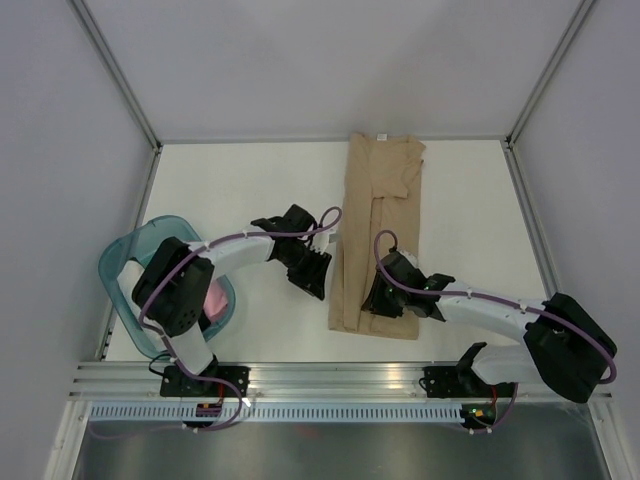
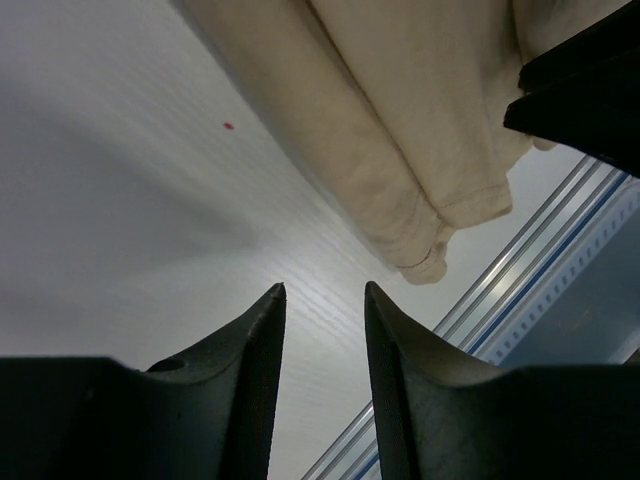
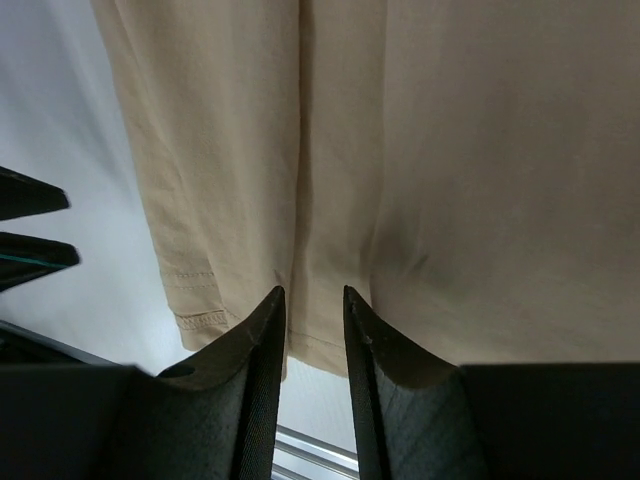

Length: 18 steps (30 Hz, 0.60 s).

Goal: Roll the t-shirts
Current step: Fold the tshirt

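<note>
Basket (image 1: 122,258) far L, rolled shirt (image 1: 213,298) inside; t-shirt (image 1: 378,235) mid-table; L claw (image 1: 312,288) beside it, R claw (image 1: 373,300) over near hem

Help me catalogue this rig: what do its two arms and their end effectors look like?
Both arms, the left arm and right arm, have white links between bulky black joint housings, with a purple cable looping along each. The left end effector and right end effector are matte black, with two fingers tapering to points.
</note>
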Each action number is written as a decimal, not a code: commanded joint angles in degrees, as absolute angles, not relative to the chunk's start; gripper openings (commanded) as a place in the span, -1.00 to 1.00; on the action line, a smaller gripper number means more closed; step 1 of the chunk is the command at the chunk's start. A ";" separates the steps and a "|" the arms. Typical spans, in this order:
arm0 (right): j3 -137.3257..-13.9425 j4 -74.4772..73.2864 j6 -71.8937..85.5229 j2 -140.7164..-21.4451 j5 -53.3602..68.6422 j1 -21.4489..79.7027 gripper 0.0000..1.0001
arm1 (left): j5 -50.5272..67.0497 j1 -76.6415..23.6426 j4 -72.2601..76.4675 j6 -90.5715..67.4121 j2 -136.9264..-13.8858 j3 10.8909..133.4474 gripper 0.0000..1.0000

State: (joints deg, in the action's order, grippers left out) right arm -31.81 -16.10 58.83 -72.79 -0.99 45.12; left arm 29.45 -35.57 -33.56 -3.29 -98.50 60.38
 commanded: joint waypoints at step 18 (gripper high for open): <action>-29.71 -5.10 60.38 -76.99 3.78 45.35 -0.38 | 32.08 -40.95 -26.98 -9.49 -106.61 63.19 -0.14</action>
